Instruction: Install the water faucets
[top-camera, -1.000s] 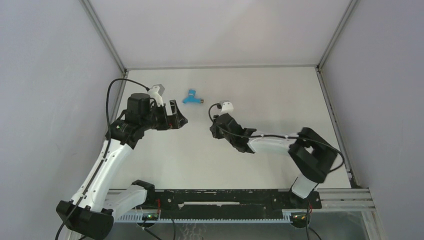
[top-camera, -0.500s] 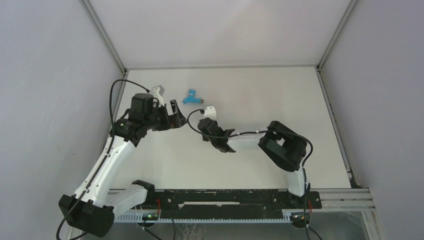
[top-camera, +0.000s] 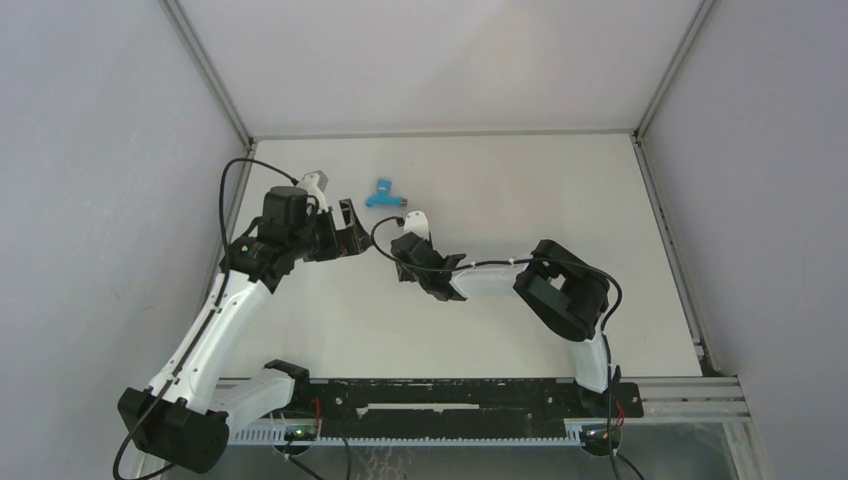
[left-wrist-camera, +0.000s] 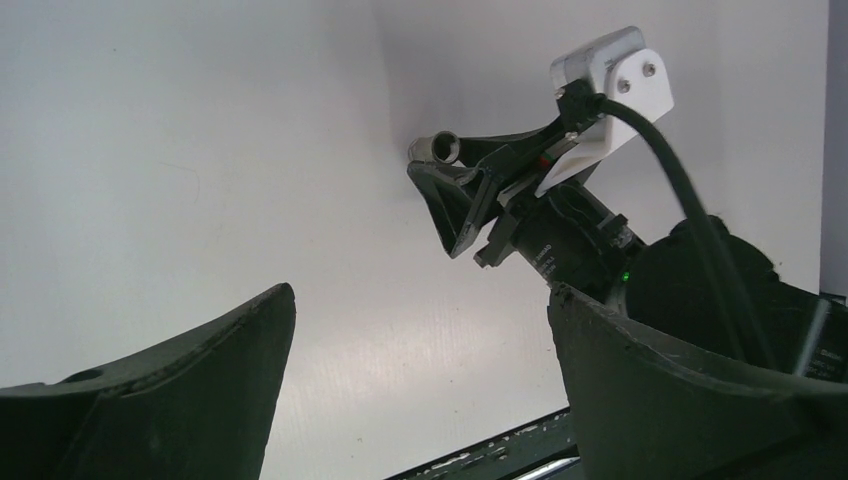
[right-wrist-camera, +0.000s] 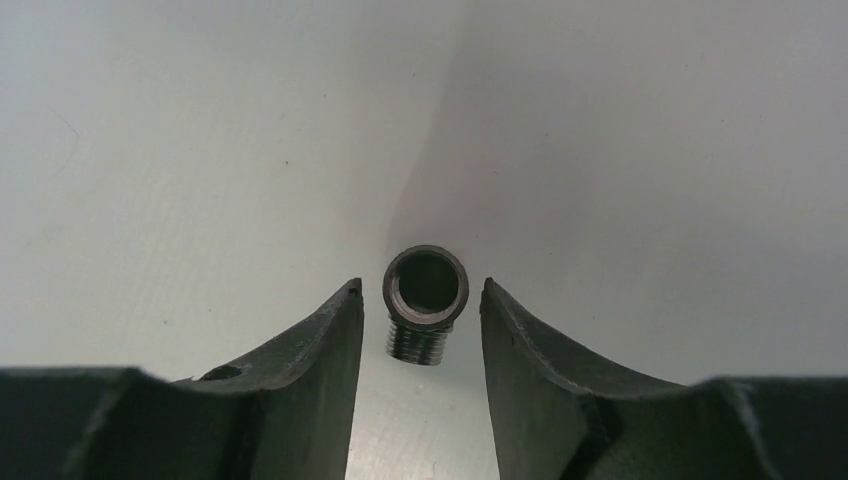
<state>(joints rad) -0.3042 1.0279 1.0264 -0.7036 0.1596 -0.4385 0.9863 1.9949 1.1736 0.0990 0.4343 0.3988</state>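
Right wrist view: my right claw (right-wrist-camera: 420, 290) had just eased apart from a tight pinch, and its fingers stood a little open with a sliver of daylight on either side of the grey threaded fitting (right-wrist-camera: 426, 300). The fitting sat between them, open mouth towards the camera, no longer clearly gripped; I could not tell whether it rested on the worktop (top-camera: 520, 190). That arm had also swung in towards my left claw (left-wrist-camera: 420, 300), which gaped fully open, empty, facing the fitting. I judged this a set-down or hand-over, with no joining begun. Beyond both claws, the blue tap (top-camera: 384, 195) lay untouched. I could read no writing anywhere.
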